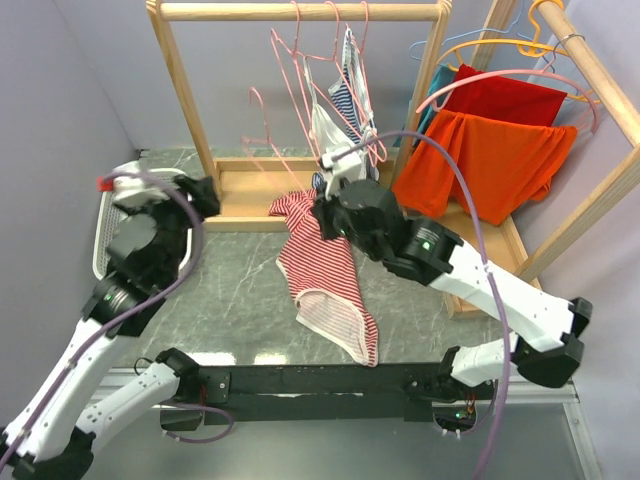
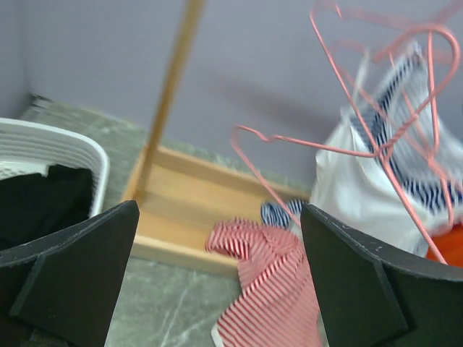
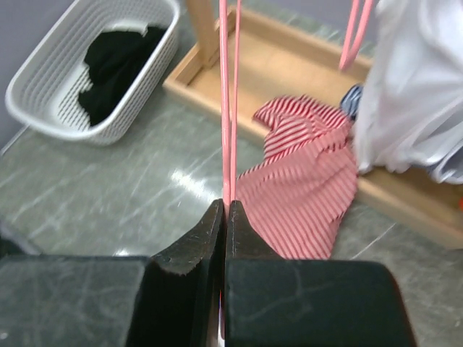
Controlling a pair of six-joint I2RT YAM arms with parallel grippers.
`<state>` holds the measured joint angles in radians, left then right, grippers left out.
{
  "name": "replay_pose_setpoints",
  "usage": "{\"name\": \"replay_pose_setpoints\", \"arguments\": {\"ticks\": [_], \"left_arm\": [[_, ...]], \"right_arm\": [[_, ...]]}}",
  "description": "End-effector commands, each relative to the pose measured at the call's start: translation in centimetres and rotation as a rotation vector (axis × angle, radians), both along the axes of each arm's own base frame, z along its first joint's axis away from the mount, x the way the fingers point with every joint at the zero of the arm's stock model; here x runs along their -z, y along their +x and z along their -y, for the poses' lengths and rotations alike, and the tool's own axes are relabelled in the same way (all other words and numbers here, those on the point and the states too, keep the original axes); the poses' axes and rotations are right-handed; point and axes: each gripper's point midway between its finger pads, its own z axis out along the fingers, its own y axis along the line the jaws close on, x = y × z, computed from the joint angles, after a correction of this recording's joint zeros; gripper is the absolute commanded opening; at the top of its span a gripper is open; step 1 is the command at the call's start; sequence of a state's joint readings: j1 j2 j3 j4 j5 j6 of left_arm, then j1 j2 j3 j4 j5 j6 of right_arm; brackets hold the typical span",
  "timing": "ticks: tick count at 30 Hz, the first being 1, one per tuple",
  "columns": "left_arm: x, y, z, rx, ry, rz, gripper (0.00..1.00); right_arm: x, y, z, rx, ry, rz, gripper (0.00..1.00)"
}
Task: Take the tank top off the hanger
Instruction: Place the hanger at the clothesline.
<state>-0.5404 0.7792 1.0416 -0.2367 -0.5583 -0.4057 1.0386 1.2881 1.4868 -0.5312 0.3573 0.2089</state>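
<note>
Marble-look table (image 1: 240, 290), lilac walls (image 1: 60, 100) in top view; red/white striped tank top (image 1: 320, 270) is seen crumpled on table. L wrist: left gripper (image 2: 219, 217) jaws spread wide, top beyond, betw. them. R wrist: right gripper (image 3: 225, 210) jaws clamped on pink hanger (image 3: 226, 108); top lies just right of jaws.

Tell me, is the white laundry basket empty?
No, a black garment lies inside the white basket.
</note>
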Motion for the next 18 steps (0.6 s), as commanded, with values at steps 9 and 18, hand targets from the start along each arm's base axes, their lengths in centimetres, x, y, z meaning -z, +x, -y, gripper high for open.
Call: {"name": "replay_pose_setpoints", "arguments": {"ticks": [9, 18], "left_arm": [[6.5, 2.3, 1.3, -0.051, -0.035, -0.202, 0.99], [9.0, 3.4, 4.7, 0.081, -0.049, -0.265, 0.99]], "right_arm": [[-11.9, 7.5, 0.0, 0.372, 0.079, 0.287, 0.00], [-14.3, 10.1, -0.7, 0.407, 0.125, 0.338, 0.00]]}}
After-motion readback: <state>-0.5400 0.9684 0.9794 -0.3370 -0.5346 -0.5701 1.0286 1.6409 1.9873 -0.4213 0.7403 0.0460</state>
